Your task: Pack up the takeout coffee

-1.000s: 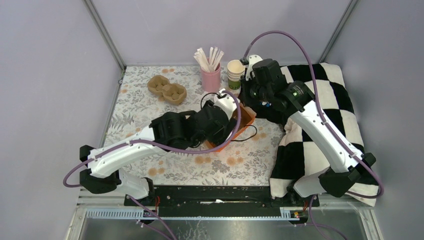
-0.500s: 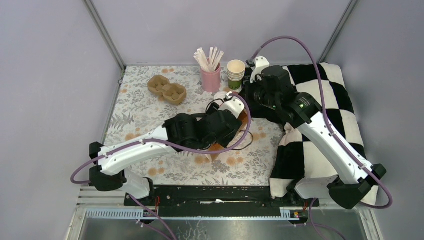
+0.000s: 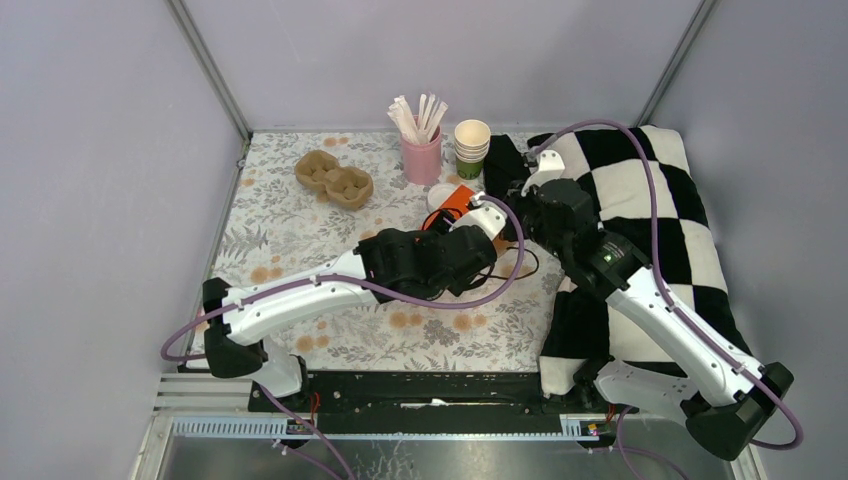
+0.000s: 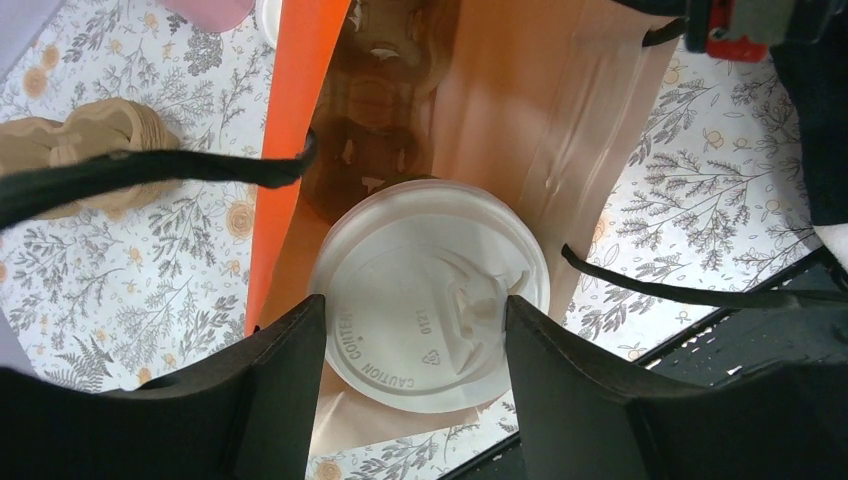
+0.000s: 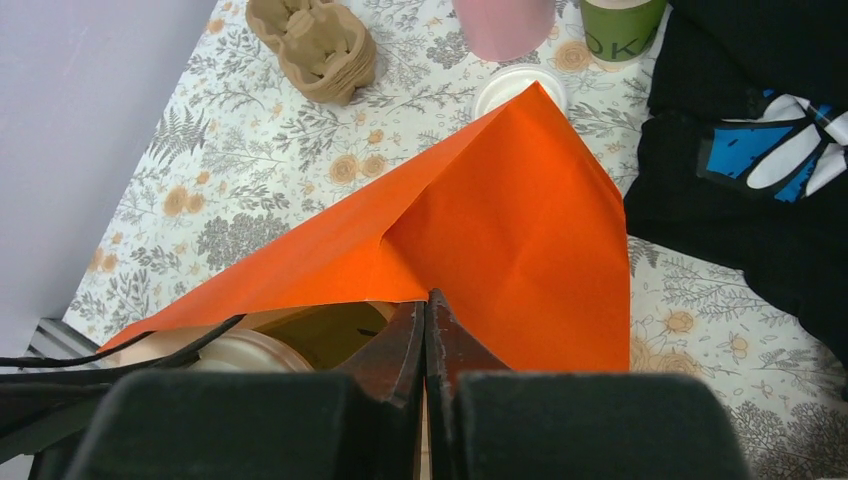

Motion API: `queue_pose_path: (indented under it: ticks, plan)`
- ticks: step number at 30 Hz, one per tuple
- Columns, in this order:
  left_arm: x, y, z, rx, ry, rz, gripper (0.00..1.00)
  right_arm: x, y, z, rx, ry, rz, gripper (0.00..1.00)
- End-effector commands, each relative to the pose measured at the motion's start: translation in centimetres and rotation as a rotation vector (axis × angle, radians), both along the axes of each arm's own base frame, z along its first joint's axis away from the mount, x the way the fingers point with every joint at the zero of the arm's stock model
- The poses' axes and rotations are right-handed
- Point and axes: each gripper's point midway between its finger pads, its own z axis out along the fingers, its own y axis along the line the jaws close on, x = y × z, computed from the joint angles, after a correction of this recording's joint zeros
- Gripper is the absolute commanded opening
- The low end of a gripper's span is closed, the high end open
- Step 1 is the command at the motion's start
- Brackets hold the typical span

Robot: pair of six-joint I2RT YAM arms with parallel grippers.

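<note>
The coffee cup [image 4: 420,250], lid on, sits inside the orange bag [image 5: 520,230] on the worktop [image 3: 300,220]. The left end effector [image 4: 415,303] straddles it, fingers apart, gripping or just flanking, I cannot tell. The right end effector [image 5: 428,300] is pinched closed on the bag's rim.

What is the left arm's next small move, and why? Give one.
Probably lower the left gripper slightly, straight down: the lidded cup sits between its fingers inside the orange bag, whose rim the right gripper pinches. Whether the cup touches bottom is unclear.
</note>
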Motion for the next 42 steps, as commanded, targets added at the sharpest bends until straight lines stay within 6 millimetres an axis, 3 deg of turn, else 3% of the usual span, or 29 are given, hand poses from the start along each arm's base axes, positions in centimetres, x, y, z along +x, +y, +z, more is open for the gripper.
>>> queue_pose_path:
  ticks: [1,4,11,14,19,26,30,34,39,42]
  plan:
    - [0.1,-0.8,0.7,-0.021,-0.020,-0.023,0.51,-0.2,-0.9,-0.3,-0.008,0.005,-0.046,0.00]
    - [0.1,-1.0,0.7,-0.028,-0.017,-0.025,0.51,-0.2,-1.7,0.0,-0.101,-0.010,-0.029,0.03]
    - [0.0,-1.5,0.3,-0.030,-0.008,-0.034,0.50,0.6,-2.0,-1.0,-0.396,0.025,0.110,0.21]
    - [0.1,-1.8,0.2,-0.029,-0.009,-0.037,0.49,1.0,-2.0,-1.2,-0.450,0.006,0.137,0.36]
    - [0.2,-2.2,0.1,-0.025,-0.008,-0.043,0.48,2.0,-2.5,-1.1,-0.499,-0.009,0.111,0.46]
    - [0.1,-2.5,-0.4,-0.008,0.000,-0.060,0.47,3.6,-2.6,-2.0,-0.517,-0.055,0.074,0.42]
    - [0.1,-2.3,-0.5,0.007,0.000,-0.065,0.47,3.5,-2.0,-2.2,-0.469,-0.042,0.093,0.37]
    - [0.0,-2.2,-0.6,0.011,0.004,-0.067,0.47,3.1,-2.1,-3.4,-0.429,0.000,0.086,0.46]
    - [-0.1,-2.3,-0.7,0.012,0.012,-0.067,0.47,3.6,-2.8,-4.4,-0.391,0.008,0.058,0.48]
    - [-0.1,-2.2,-0.9,0.022,0.015,-0.071,0.46,4.0,-2.3,-4.1,-0.388,0.007,0.080,0.35]
